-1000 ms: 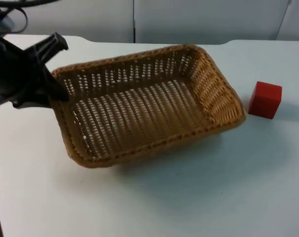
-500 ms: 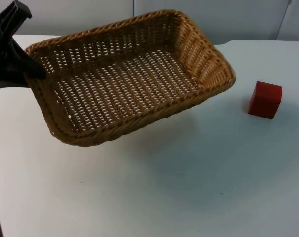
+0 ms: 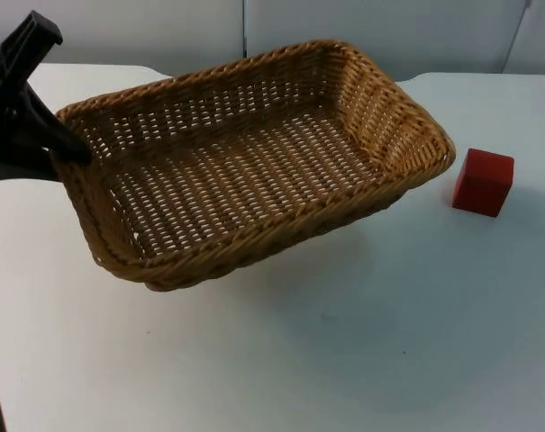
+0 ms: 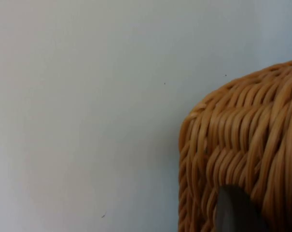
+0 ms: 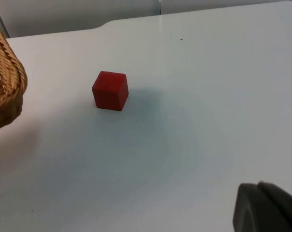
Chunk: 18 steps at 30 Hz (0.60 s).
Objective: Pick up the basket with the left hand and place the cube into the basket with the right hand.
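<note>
Held by the left gripper [image 3: 60,144], the basket [image 3: 245,162] has risen slightly.

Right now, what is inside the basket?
Nothing: the basket shows only bare woven floor. The red cube sits on the table beside it. The left hand covers a bit of rim.
</note>
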Motion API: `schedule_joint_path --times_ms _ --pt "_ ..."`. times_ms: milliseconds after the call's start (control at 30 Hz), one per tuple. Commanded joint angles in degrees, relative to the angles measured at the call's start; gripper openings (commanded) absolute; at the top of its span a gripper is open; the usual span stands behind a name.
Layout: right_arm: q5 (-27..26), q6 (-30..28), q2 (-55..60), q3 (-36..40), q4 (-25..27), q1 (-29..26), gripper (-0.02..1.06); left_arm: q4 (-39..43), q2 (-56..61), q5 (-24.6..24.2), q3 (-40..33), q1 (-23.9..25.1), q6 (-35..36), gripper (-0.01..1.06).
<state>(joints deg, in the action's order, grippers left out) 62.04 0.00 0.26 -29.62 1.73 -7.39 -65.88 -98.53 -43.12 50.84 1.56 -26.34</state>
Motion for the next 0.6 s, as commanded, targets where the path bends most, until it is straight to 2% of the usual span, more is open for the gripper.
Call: schedule_joint_path --times_ms 0,233,567 --pt "-0.22 0.0 -0.26 0.43 0.18 0.06 0.0 -1.57 1.35 -1.52 0.43 0.17 0.78 0.0" --pt "-0.22 0.0 -0.26 0.43 0.18 0.06 0.0 -1.44 3.6 -0.72 0.43 0.96 0.87 0.0" --pt "-0.22 0.0 -0.26 0.43 0.18 0.06 0.0 -0.81 5.21 -2.6 0.43 2.19 1.1 0.0"
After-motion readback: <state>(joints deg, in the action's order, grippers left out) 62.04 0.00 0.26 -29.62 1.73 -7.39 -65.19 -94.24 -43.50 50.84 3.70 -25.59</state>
